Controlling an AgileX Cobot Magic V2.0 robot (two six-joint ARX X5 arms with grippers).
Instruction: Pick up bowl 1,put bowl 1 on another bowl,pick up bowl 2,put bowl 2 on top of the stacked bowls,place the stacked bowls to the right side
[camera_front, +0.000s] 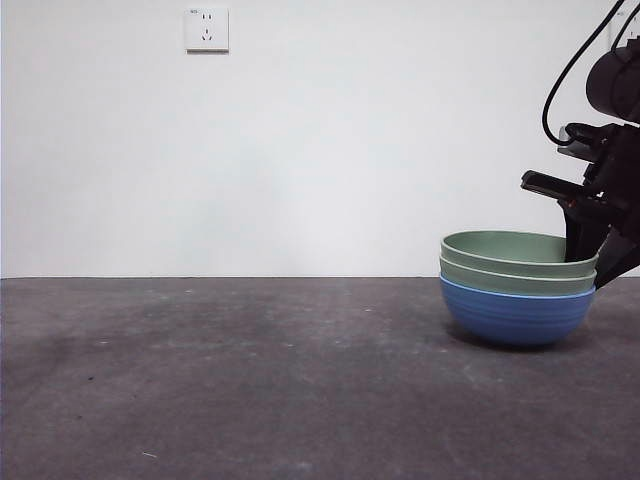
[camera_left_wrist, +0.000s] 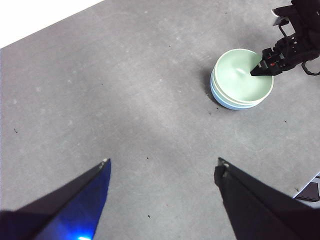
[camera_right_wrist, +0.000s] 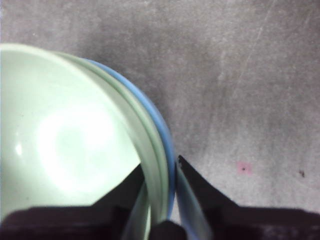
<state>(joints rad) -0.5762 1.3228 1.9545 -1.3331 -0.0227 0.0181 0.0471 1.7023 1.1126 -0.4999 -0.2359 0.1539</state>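
The stacked bowls (camera_front: 517, 285) rest on the table at the right: a blue ribbed bowl (camera_front: 516, 315) at the bottom with two pale green bowls (camera_front: 518, 258) nested in it. My right gripper (camera_front: 592, 262) pinches their right-hand rim, one jaw inside the top green bowl (camera_right_wrist: 70, 145) and one outside the blue bowl (camera_right_wrist: 165, 137), shut on the stack (camera_left_wrist: 241, 80). My left gripper (camera_left_wrist: 162, 167) hovers open high above the table, well away from the bowls, with nothing between its jaws.
The grey table (camera_front: 250, 380) stretches left of the stack. A white wall with a socket (camera_front: 206, 29) stands behind. A white-edged object (camera_left_wrist: 310, 189) shows at the edge of the left wrist view.
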